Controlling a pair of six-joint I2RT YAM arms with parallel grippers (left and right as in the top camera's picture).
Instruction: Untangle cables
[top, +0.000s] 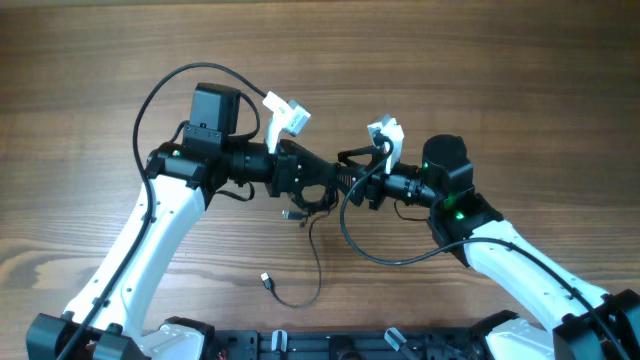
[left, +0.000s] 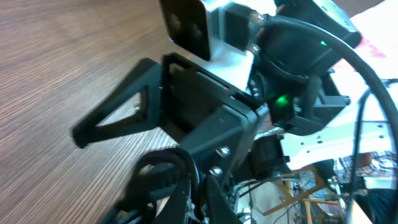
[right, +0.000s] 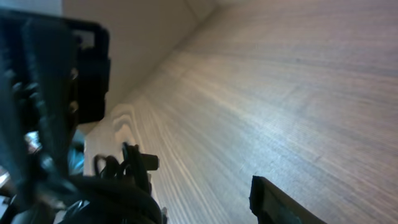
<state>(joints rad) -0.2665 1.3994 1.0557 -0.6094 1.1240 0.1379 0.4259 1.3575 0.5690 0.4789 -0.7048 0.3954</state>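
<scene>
Left pincer (top: 318, 190): reaching in over the middle of the tabletop (top: 480, 70), tip to tip with its partner. Its jaws are shut together.

Right pincer (top: 358, 185): facing the other one and nearly touching it. Its wrist view is showing one finger (right: 277, 202) at the lower edge, with bare wood lying between it and the dark mass on the far side. The jaws are therefore judged to be standing apart, gripping nothing.

Cables (top: 318, 255): thin black cords. A small knot (right: 127, 167) is sitting bunched where the two arms are meeting. One strand is trailing from it toward the robot's base, curling round and ending in a small plug (top: 267, 281) lying on the wood.

Arm wire (top: 385, 258): a thicker black loop hanging off the right arm and passing just beside the knot; not part of the task.

Hazards, as judged:
- The two tips are crowding each other, so a careless closing risks finger striking finger.
- A jaw closing beside the knot may be catching the arm wire instead of a thin cord.
- Pulling on two strands of one loop would be tightening the knot, not opening it.
- A thin cord gripped near a fingertip may be slipping out under tension.
</scene>
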